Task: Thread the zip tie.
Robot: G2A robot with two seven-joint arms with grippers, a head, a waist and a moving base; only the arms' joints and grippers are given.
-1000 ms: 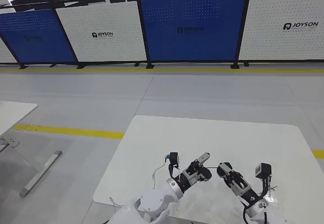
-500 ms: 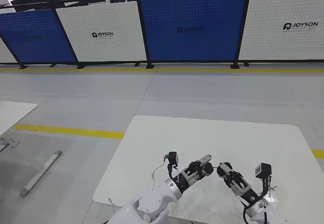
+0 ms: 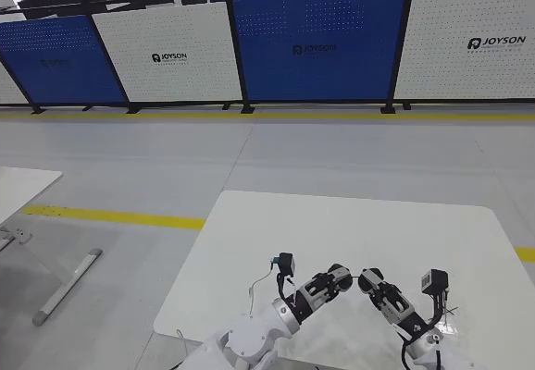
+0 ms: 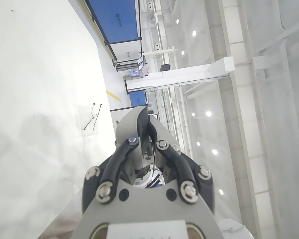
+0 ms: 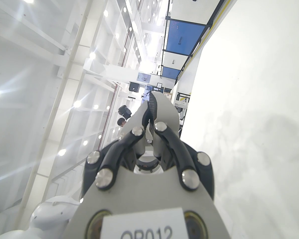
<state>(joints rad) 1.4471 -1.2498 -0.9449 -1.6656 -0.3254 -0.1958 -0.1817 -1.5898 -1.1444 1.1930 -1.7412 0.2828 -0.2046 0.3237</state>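
Low centre of the top view, left gripper [image 3: 341, 273] and right gripper [image 3: 368, 276] sit tip to tip over the white table [image 3: 360, 222]. Left fingers are pressed together w/ a thin black strip between them, looks like the zip tie [image 4: 153, 155], mostly hidden by the pads. Right fingers are together too; can't tell if anything's pinched. Spare ties [image 4: 92, 116] lie flat on the table, crossing each other. Pegboard panels [image 3: 318, 51], blue & white, each w/ a logo, run across the top. Yellow floor line [image 3: 110, 216] mid-left. Printed label [image 5: 144, 225] on the right wrist, cut off at the frame edge.
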